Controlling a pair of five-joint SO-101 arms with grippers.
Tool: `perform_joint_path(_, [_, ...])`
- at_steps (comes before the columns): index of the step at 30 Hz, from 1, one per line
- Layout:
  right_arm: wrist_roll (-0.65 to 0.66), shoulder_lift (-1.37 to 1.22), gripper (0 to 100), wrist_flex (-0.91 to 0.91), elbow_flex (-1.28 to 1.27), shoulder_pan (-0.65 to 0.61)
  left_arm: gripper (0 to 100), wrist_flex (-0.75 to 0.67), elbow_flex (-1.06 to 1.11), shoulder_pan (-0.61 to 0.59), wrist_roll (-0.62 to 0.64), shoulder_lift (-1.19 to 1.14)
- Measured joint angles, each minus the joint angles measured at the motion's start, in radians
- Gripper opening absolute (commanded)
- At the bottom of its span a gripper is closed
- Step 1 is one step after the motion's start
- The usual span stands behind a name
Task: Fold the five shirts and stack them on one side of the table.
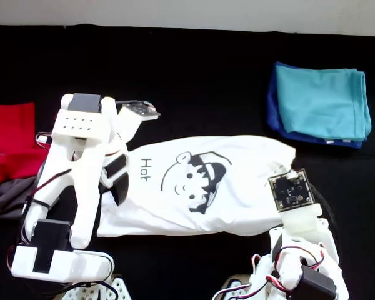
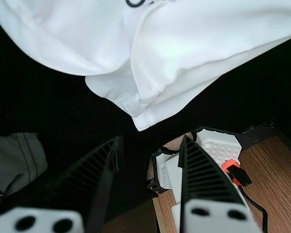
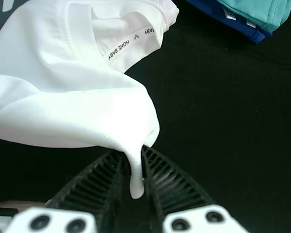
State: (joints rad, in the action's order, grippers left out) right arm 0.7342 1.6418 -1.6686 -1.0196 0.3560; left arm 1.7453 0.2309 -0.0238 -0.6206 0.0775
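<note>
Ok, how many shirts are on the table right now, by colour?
white shirt: 1
red shirt: 1
grey shirt: 1
teal shirt: 1
blue shirt: 1
Total: 5

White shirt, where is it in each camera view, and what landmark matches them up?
High view: white shirt lies flat in the middle of the black table.
Left wrist view: its corner lies just beyond the open left gripper.
Right wrist view: its edge is pinched in the right gripper.
Shared landmark: the black table.
</note>
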Motion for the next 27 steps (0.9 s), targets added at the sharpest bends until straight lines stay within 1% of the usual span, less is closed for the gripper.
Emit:
perform_joint_path(5, [0.0,0.0,0.6,0.0,0.0,0.0,20,-0.012,-0.002,0.005,0.002,-0.043])
perform_joint_path(10, [0.0,0.0,0.6,0.0,0.0,0.0,20,-0.11,-0.002,0.005,0.075,-0.181])
perform_joint_path(13, [0.0,0.0,0.6,0.0,0.0,0.0,20,-0.147,-0.002,0.011,0.092,-0.23])
perform_joint_path(25, [0.0,0.0,0.6,0.0,0.0,0.0,20,-0.187,-0.002,0.017,0.095,-0.245])
perform_joint_path(27, [0.0,0.0,0.6,0.0,0.0,0.0,20,-0.187,-0.002,0.032,0.095,-0.245])
